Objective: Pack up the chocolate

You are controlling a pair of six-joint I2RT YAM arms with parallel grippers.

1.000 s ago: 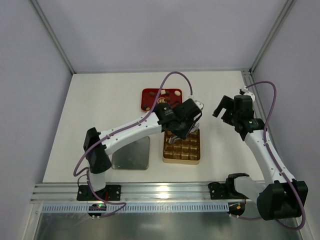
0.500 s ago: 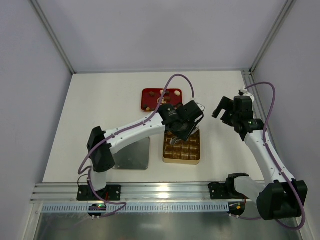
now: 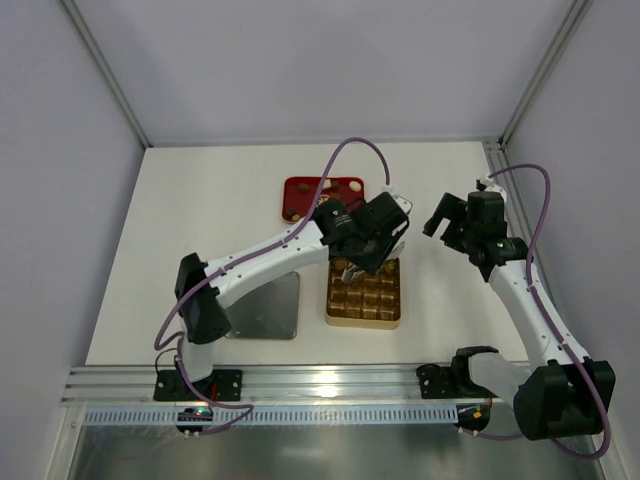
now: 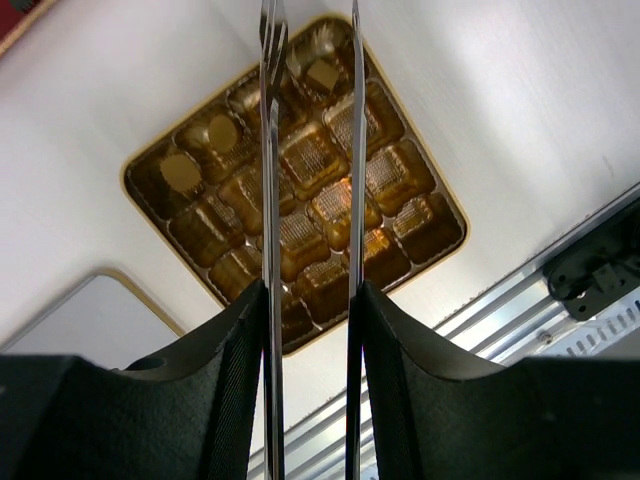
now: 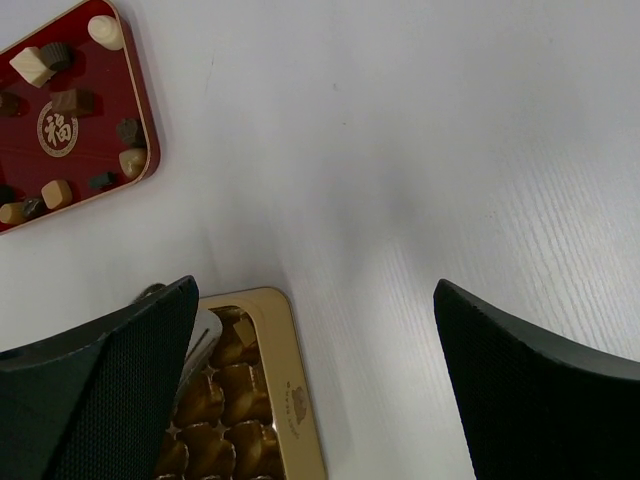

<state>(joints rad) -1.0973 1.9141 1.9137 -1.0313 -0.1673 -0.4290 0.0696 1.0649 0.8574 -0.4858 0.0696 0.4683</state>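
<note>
Left claw [image 4: 311,30] hangs right over the gold tray [image 4: 400,170]. Its two thin metal tines run side by side with a narrow gap between them, and nothing is gripped in that gap. Under it the gold cells are mostly bare. I can make out three pieces of chocolate [image 4: 322,75] seated there: a square one and two round ones, each in its own cell, in the row on the side away from the rail [image 4: 590,270]. The tines hide a strip of cells, so there may be more.

Over to the right claw [image 5: 315,285]: its black fingers are spread wide with nothing between them, and it is held above bare counter [image 5: 400,150] beside the gold tray's corner.

The rest of the chocolate lies loose in the red tray [image 5: 100,140], past the gold tray's far edge. The pieces there are dark brown, light brown and white, scattered around the gold emblem. A grey sheet [image 3: 262,308] lies flat just left of the gold tray.
</note>
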